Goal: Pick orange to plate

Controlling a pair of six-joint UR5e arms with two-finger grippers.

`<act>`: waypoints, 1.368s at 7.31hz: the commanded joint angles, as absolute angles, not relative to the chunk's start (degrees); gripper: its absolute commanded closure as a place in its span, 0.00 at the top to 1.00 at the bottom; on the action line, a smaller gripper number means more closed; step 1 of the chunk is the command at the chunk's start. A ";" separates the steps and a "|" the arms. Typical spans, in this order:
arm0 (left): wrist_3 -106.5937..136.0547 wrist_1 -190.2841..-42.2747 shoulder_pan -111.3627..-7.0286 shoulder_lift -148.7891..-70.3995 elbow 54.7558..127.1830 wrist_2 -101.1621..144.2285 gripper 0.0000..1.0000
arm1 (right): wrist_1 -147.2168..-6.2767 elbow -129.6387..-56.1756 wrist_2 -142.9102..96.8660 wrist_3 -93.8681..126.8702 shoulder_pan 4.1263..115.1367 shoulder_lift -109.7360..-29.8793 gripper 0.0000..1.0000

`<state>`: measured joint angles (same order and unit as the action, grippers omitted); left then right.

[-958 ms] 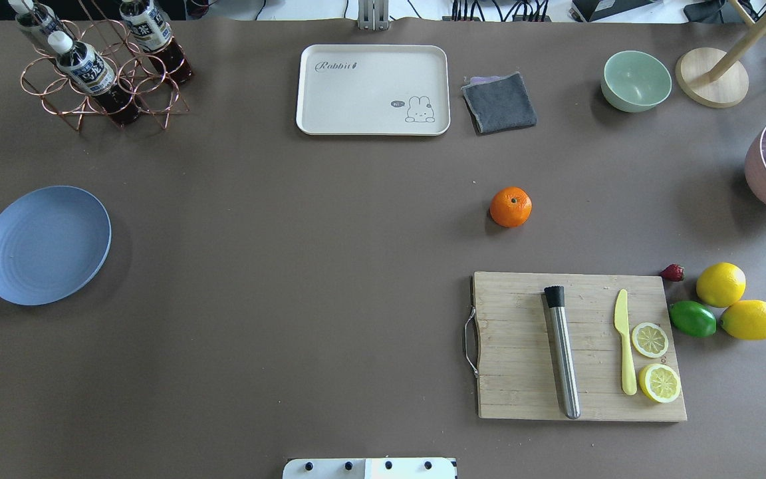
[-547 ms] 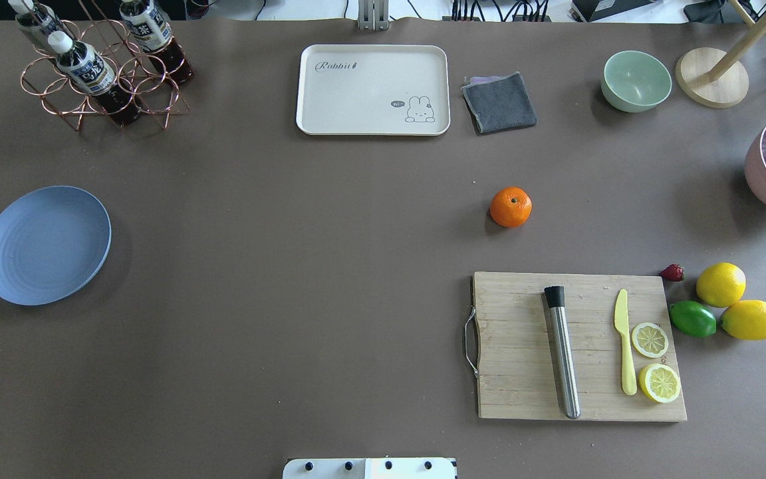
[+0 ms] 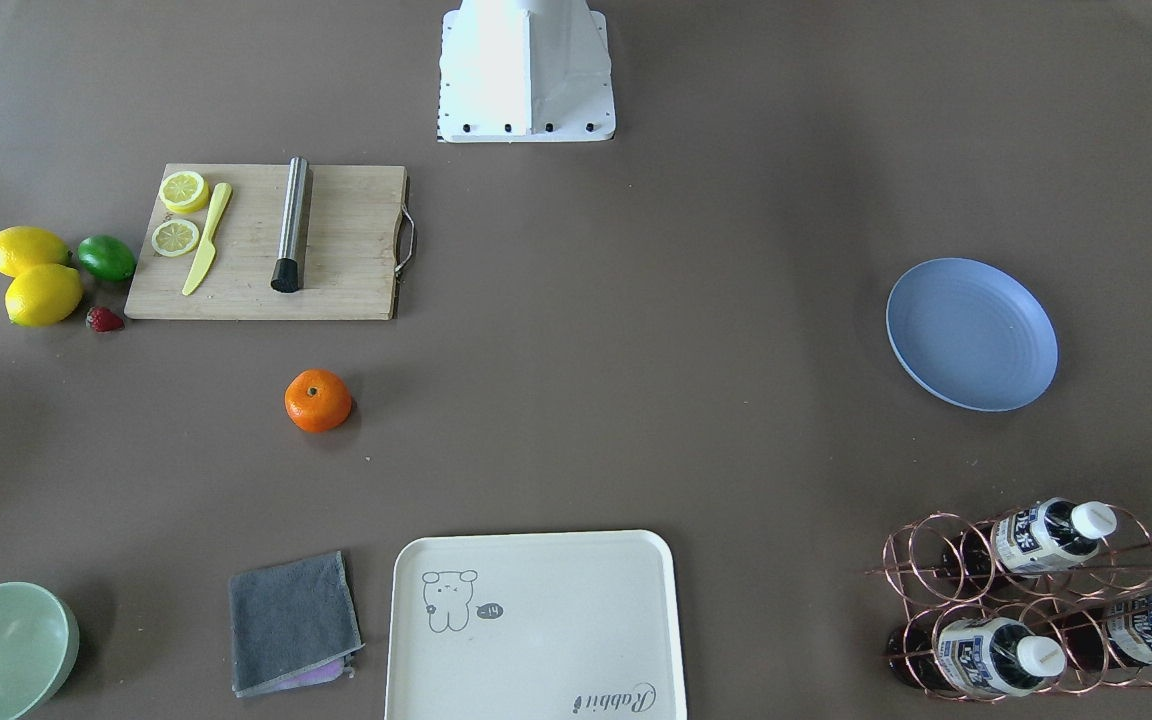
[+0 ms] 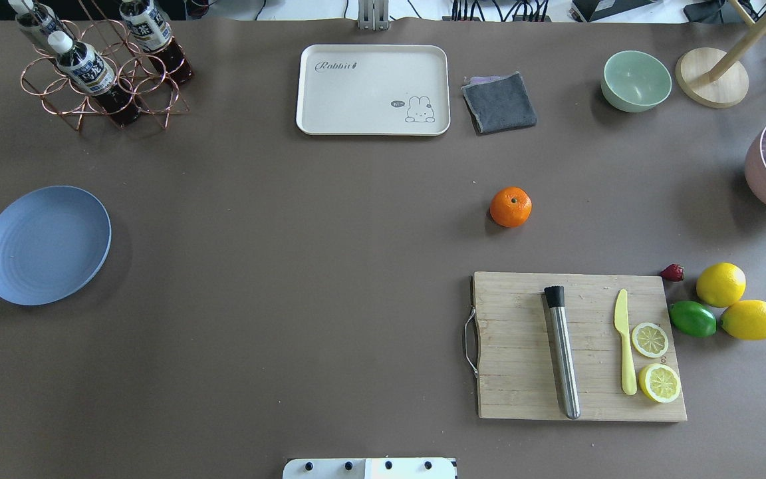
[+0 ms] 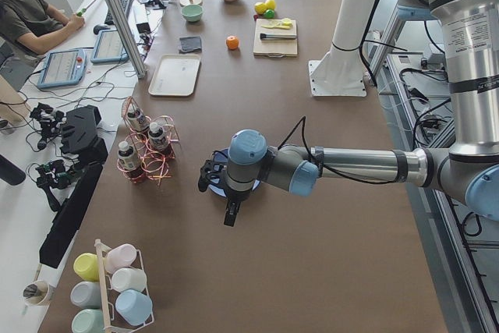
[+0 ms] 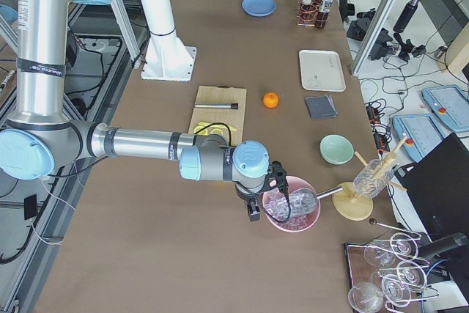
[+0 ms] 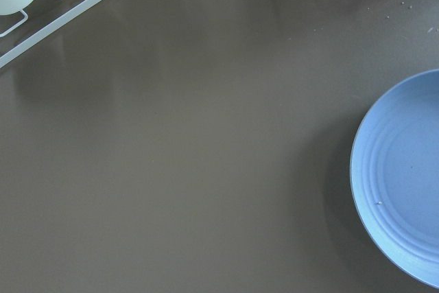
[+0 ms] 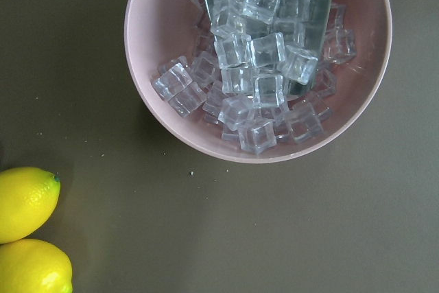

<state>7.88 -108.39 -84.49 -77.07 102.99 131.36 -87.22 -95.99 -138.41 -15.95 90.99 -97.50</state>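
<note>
Orange (image 4: 510, 207) sits well apart from the plate (image 4: 46, 245); it's round, so an off-center pinch could roll it away. Left claw (image 5: 231, 212) and right claw (image 6: 253, 212) are open.

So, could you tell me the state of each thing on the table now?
orange: whole, resting on the table, not held.
plate: empty, lying flat.
tray: empty.
green bowl: upright, empty.
pink bowl: holds ice cubes.
bottles: capped, dark liquid inside.
</note>
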 commanded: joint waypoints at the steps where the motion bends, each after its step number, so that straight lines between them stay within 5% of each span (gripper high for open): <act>1: 7.91 -108.37 -84.46 -77.52 103.01 130.96 0.98 | -87.19 -96.33 -138.95 -12.67 90.09 -97.30 1.00; 8: 8.69 -108.46 -80.27 -77.78 101.70 134.64 0.98 | -83.76 -98.08 -138.69 -3.78 84.11 -95.89 1.00; 10: 15.02 -113.59 -77.45 -81.29 95.84 134.39 0.98 | -82.54 -98.61 -139.74 -3.61 83.41 -96.06 1.00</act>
<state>12.29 -109.71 -79.31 -79.73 99.61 134.27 -83.46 -98.34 -138.90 -3.69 83.75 -95.88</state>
